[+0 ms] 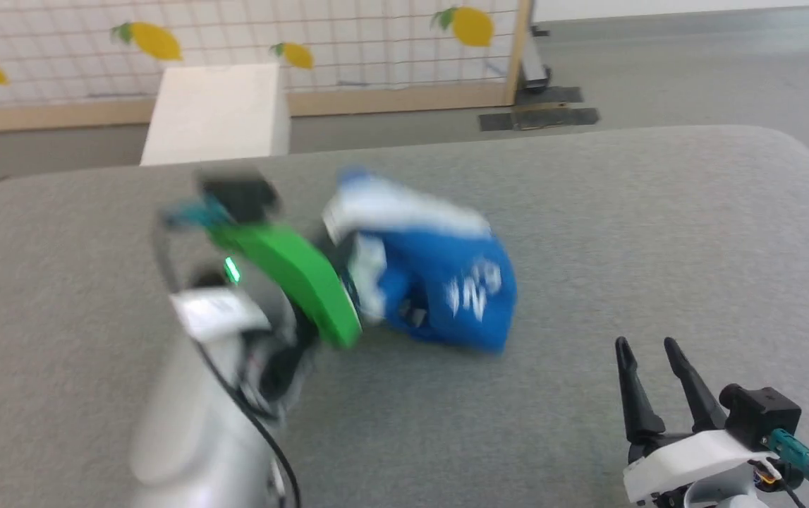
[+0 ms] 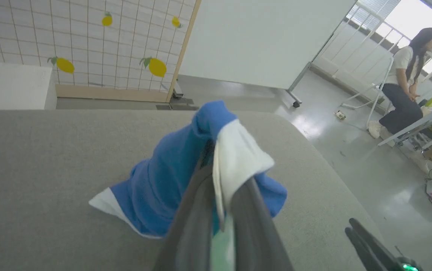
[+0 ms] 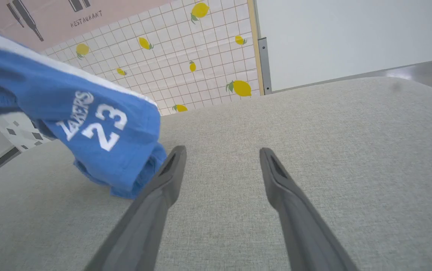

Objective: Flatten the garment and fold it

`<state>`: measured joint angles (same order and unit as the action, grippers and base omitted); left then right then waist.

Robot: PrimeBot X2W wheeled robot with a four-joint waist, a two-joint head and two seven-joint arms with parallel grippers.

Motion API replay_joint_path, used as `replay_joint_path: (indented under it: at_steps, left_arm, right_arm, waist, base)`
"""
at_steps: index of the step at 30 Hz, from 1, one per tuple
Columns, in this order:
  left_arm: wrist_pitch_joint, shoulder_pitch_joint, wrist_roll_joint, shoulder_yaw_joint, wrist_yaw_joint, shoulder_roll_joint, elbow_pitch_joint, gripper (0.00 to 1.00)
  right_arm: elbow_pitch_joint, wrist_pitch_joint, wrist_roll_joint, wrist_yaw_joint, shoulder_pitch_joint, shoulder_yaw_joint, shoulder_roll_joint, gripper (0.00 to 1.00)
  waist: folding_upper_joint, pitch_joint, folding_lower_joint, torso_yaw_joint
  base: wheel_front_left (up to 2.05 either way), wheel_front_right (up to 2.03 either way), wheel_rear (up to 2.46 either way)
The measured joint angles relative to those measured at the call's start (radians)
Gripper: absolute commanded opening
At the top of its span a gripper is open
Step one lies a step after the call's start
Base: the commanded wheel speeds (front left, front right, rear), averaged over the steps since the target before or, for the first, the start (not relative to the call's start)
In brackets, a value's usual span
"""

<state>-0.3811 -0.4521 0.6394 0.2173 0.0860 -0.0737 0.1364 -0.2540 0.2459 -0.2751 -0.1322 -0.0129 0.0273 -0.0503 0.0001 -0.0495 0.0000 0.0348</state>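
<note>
Left gripper (image 2: pixel 219 177): we note both dark fingers pressed close together, with a fold of the garment (image 2: pixel 163 180) pinched between them, white stripe on one side of the pinch and blue on the other. From that grip the blue shorts hang in a bunch over the middle of the grey padded table (image 1: pixel 587 212). The lower folds trail down to the surface, but we cannot tell how much of the cloth rests on it. The head view is blurred around the left arm. In the right wrist view we read the white "Lakers 23" print on the garment (image 3: pixel 99 124), just beside one finger of the right gripper (image 3: pixel 222 150). Right gripper (image 1: pixel 646 346): fingers spread wide, nothing between them, low over bare table near the front right. A lemon-print screen (image 1: pixel 376 42) stands beyond the table.
</note>
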Motion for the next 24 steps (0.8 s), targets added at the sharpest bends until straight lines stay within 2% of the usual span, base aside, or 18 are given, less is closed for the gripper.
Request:
replay_joint_path:
  at_steps: [3, 4, 6, 8, 11, 12, 13, 20, 24]
  left_arm:
    - [-0.009, 0.081, -0.025, 0.076, 0.001, 0.005, 0.116, 0.00]
    - [-0.051, 0.122, -0.066, 0.140, 0.000, 0.004, 0.205, 0.00]
    - [-0.095, 0.152, -0.112, 0.198, 0.001, -0.007, 0.283, 0.00]
    - [-0.113, 0.176, -0.115, 0.214, 0.001, -0.009, 0.340, 0.00]
    - [-0.096, 0.184, -0.082, 0.196, 0.000, -0.001, 0.354, 0.00]
    - [-0.075, 0.183, -0.065, 0.180, -0.002, 0.002, 0.344, 0.20]
    - [-0.056, 0.179, -0.052, 0.169, -0.004, 0.004, 0.333, 1.00]
    - [0.123, 0.120, 0.026, 0.014, -0.044, 0.002, 0.155, 1.00]
    - [0.255, 0.133, -0.023, -0.049, -0.080, -0.062, 0.066, 1.00]
  right_arm:
    - [-0.005, 0.001, -0.009, 0.000, 0.001, 0.000, 0.000, 1.00]
    - [-0.008, 0.002, -0.010, 0.000, 0.002, 0.001, 0.000, 1.00]
    - [-0.012, 0.004, -0.016, 0.000, 0.003, 0.002, 0.000, 1.00]
    - [-0.017, 0.006, -0.020, 0.000, 0.004, 0.002, 0.000, 1.00]
    - [-0.020, 0.007, -0.024, 0.000, 0.007, -0.002, 0.000, 1.00]
    - [-0.021, 0.007, -0.024, 0.000, 0.008, -0.002, 0.000, 1.00]
    - [-0.021, 0.007, -0.024, 0.000, 0.008, 0.000, 0.000, 1.00]
    - [-0.024, 0.010, -0.024, 0.000, 0.009, -0.002, 0.000, 1.00]
    - [-0.024, 0.010, -0.024, 0.000, 0.012, -0.005, 0.000, 1.00]
  waist:
    - [0.0000, 0.009, 0.0000, 0.032]
    - [0.0000, 0.015, 0.0000, 0.048]
    - [0.0000, 0.020, 0.0000, 0.057]
    - [0.0000, 0.026, 0.0000, 0.059]
    - [0.0000, 0.031, 0.0000, 0.047]
    - [0.0000, 0.032, 0.0000, 0.040]
    - [0.0000, 0.033, 0.0000, 0.034]
    - [0.0000, 0.050, 0.0000, -0.016]
    - [0.0000, 0.067, 0.0000, -0.037]
  base:
    - [0.00, 0.00, 0.00]
    - [0.00, 0.00, 0.00]
    - [0.00, 0.00, 0.00]
    - [0.00, 0.00, 0.00]
    - [0.00, 0.00, 0.00]
    - [0.00, 0.00, 0.00]
    - [0.00, 0.00, 0.00]
    - [0.00, 0.00, 0.00]
    - [0.00, 0.00, 0.00]
